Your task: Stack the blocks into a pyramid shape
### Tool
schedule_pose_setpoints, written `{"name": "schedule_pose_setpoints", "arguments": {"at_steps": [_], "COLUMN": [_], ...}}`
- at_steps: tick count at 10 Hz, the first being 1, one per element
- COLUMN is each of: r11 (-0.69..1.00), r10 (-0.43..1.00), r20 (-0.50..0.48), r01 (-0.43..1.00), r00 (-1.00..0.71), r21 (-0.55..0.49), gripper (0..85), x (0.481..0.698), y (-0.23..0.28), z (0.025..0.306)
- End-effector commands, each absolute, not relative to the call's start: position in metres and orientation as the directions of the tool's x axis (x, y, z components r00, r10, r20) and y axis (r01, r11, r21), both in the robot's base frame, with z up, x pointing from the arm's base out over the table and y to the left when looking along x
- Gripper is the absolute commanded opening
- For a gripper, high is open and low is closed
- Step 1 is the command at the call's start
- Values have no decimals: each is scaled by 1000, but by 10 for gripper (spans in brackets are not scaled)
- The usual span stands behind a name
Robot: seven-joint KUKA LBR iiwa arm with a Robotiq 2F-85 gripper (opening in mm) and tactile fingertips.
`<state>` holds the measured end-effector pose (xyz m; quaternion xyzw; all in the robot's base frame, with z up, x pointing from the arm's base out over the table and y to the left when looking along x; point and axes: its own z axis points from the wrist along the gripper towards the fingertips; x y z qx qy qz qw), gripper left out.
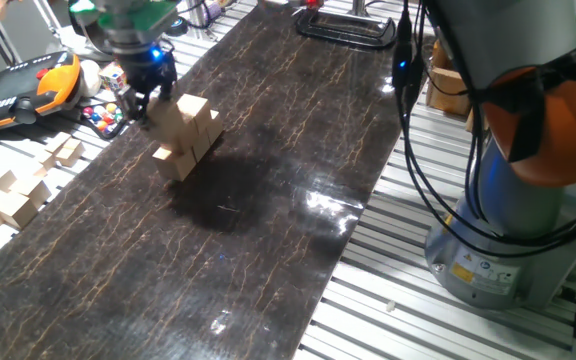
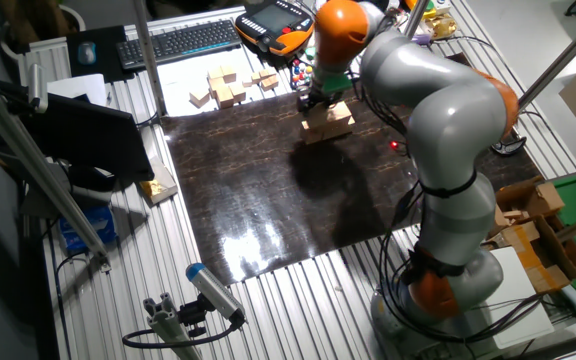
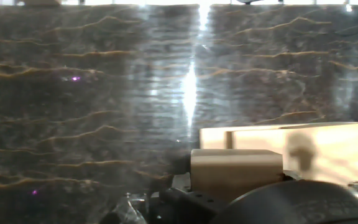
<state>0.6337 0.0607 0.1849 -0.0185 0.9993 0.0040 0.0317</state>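
In one fixed view the hand point(image 1: 140, 95) sits right above the blocks point(image 1: 186, 137) stacked on the dark table point(image 1: 268, 200), in the other fixed view likewise, and it is closed on a block.

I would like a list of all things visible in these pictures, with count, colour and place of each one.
blocks: several, exact count unclear, light tan, stacked on the mat below the gripper
mat: one, dark with gold veins, on the table
loose wooden pieces: a pile, pale, on the table beyond the mat's edge
puzzle cube: one, multicoloured, near the pile
handheld controller: one, orange and black, beside the keyboard
keyboard: one, black, table's far end
arm: one, grey and orange
gripper: one, black, at the stack; closed on a block
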Motion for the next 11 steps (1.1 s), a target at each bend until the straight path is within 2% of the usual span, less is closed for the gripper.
{"name": "schedule_pose_setpoints", "arguments": {"at_steps": [1,6,11], "r11": [999,998,998], "r10": [-40,-53,-56], "r20": [-64,-70,-67], "r01": [-40,-54,-57], "r00": [-997,-996,-996], "r21": [10,13,12], "gripper": [7,7,7], "x": [635,638,638], "y": [55,28,23], "z": [185,183,180]}}
